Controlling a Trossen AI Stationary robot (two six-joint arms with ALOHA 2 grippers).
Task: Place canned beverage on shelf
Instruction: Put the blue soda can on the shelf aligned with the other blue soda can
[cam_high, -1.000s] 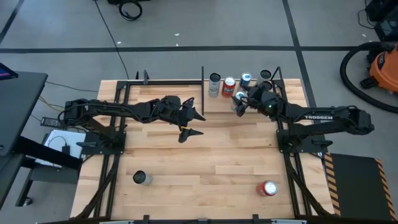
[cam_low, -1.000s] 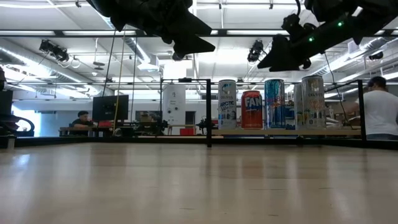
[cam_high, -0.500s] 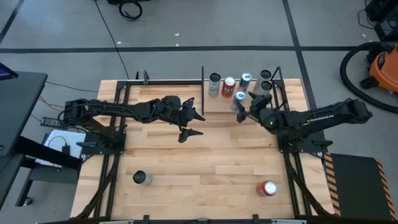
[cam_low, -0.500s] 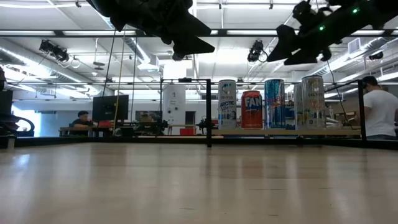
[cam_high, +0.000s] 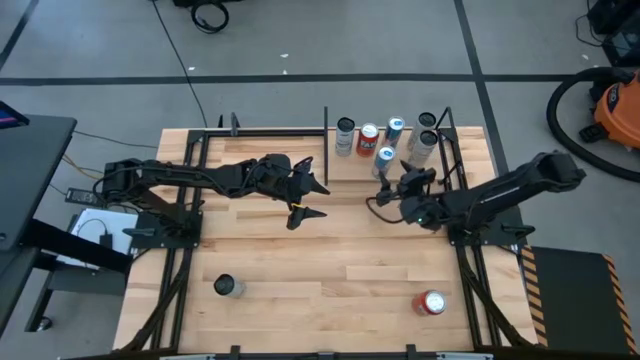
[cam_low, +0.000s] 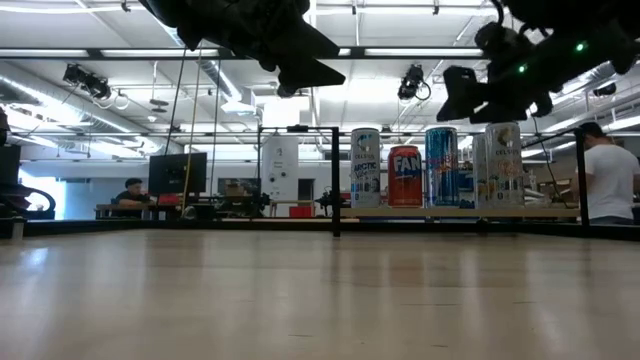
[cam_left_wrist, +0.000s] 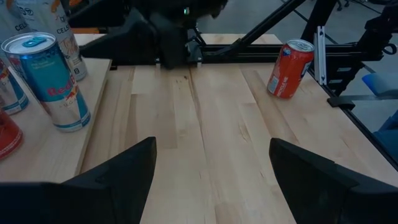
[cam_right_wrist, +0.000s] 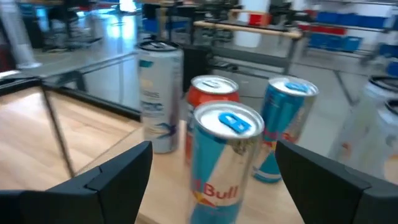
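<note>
Several canned beverages stand upright on the shelf (cam_high: 355, 168) at the table's far edge, among them a blue-silver can (cam_high: 385, 160), a red can (cam_high: 369, 137) and a white can (cam_high: 345, 135). My right gripper (cam_high: 395, 188) hovers open just on the near side of the blue-silver can (cam_right_wrist: 224, 155), pointing at it without touching. My left gripper (cam_high: 312, 198) hangs open over the table's middle, left of the shelf, with nothing between its fingers. In the low view both grippers hang above the can tops, the left gripper (cam_low: 300, 60) and the right gripper (cam_low: 480, 95).
A red can (cam_high: 432, 303) stands near the table's front right corner and a grey can (cam_high: 228, 287) near the front left. Black rods (cam_high: 326, 140) frame the shelf. Bare planks lie between the arms and the near edge. People show in the room beyond (cam_low: 610, 180).
My right gripper has drawn back from the cans on the shelf toward the table's near edge, sinking a little and swinging round, its fingers staying open. The cans stand as before.
</note>
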